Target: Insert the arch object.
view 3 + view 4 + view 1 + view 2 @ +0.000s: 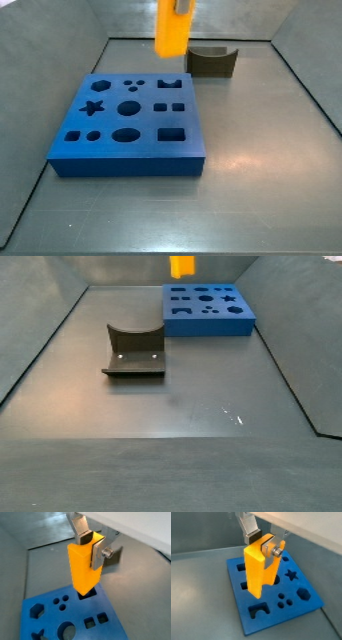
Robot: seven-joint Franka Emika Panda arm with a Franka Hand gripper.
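Observation:
The arch object, a bright orange-yellow block taller than wide, hangs upright in my gripper. The silver fingers are shut on its upper end, as both wrist views show. The block is held above the blue board, its lower end over the board's part with the arch-shaped hole. In both side views the block hangs clear above the board's far edge. The gripper itself is cut off by the frame top there.
The dark fixture with a curved notch stands on the grey floor beside the board; it also shows in a side view. The board has several other shaped holes. Grey walls enclose the floor.

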